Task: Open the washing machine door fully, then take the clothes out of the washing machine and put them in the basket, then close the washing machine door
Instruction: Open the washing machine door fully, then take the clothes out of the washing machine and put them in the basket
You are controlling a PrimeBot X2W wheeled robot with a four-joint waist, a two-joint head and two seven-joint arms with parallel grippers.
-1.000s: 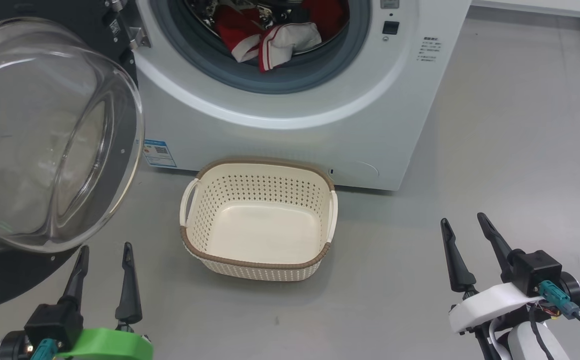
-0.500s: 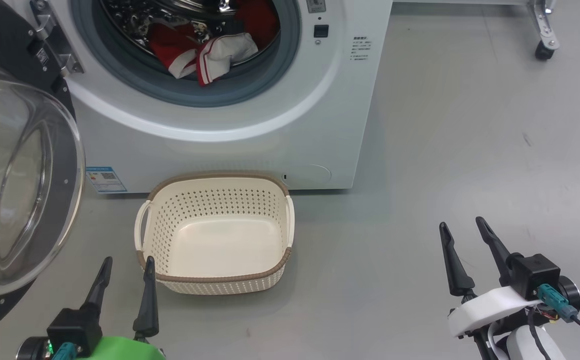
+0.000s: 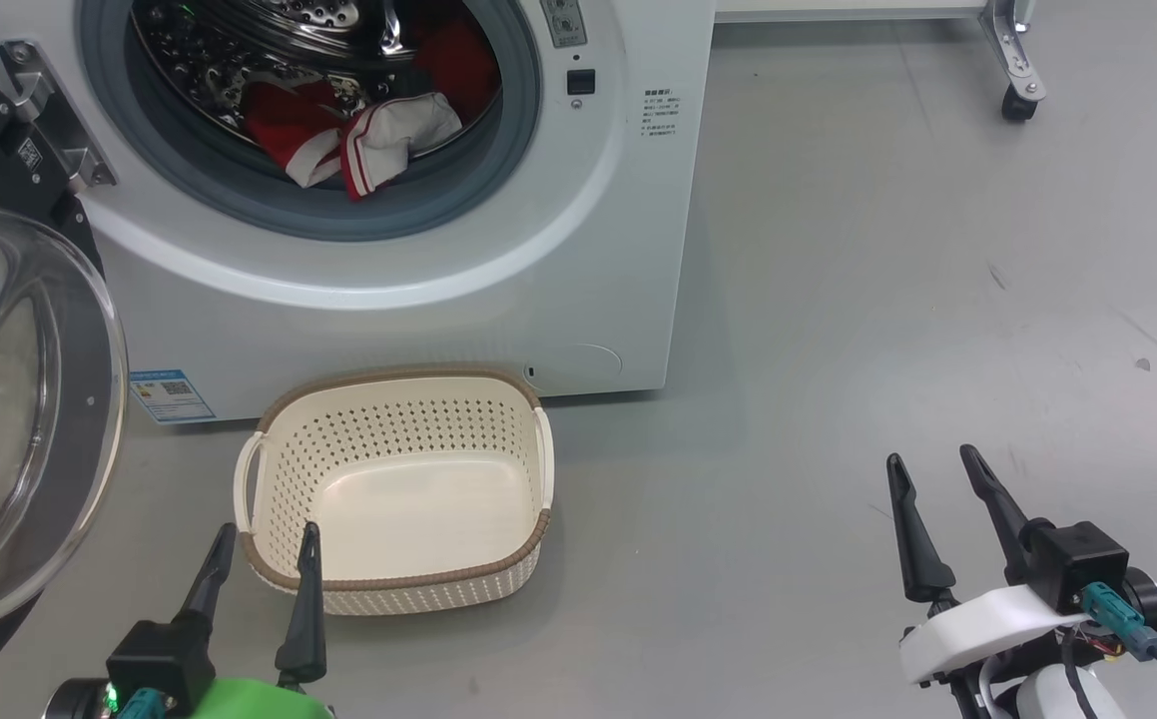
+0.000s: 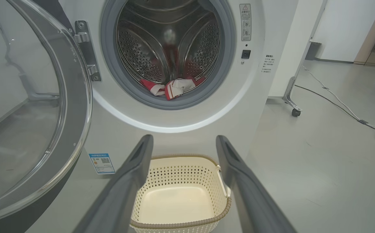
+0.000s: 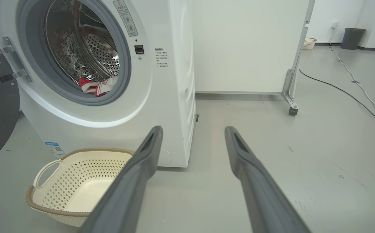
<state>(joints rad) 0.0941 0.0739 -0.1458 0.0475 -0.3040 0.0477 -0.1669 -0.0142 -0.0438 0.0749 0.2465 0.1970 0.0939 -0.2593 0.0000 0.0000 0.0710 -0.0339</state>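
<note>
The big white front-loading washing machine (image 3: 418, 320), with its grey rubber ring and steel drum, sits further left in the head view than a second ago. Everything slid together, so the camera turned and the things themselves stayed put. Its round, black-rimmed glass door (image 3: 9, 419) hangs swung wide at the left, so the opening step looks done. The cream perforated plastic basket (image 3: 388, 429) stands empty on the floor just before the machine. The red-and-white fabric clothes (image 3: 358, 140) lie at the drum's mouth, and unloading has not begun. The left tool (image 3: 269, 529) and right tool (image 3: 932, 457) are both spread, holding nothing.
</note>
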